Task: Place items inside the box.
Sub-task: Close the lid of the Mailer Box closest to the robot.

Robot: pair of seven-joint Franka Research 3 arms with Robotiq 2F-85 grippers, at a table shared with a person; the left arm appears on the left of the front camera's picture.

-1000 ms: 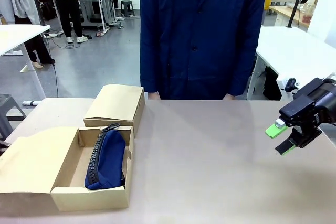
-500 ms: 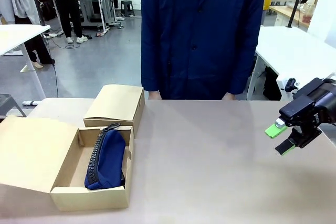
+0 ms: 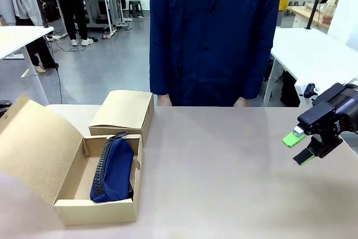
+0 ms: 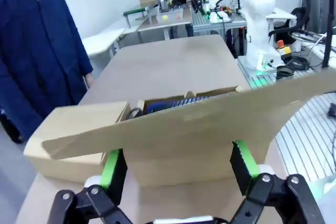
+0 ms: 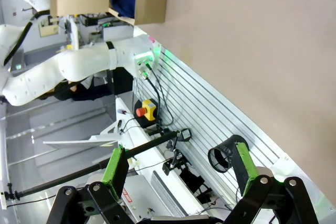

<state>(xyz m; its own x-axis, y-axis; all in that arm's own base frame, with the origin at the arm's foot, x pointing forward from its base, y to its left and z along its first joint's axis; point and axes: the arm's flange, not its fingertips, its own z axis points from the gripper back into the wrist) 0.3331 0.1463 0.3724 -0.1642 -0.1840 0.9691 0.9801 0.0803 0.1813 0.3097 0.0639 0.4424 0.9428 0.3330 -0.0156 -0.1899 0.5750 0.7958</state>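
One item is already packed: the navy pencil case [image 3: 113,170] lies lengthwise inside the open box [image 3: 96,210], which sits on the robot's left part of the surface [image 3: 235,160], just in front of a second, closed box [image 3: 123,110]. Judged step: closing up, as the lid flap [image 3: 34,146] stands tilted upward on the box's left edge. In the left wrist view, that flap [image 4: 184,124] crosses between the left pincer's [image 4: 178,163] spread fingers, which appear released, not clamped on it. Next move calls for folding the flap over the case without dragging the box. The right pincer [image 3: 299,148] hangs released at the surface's right edge, well apart from the box.
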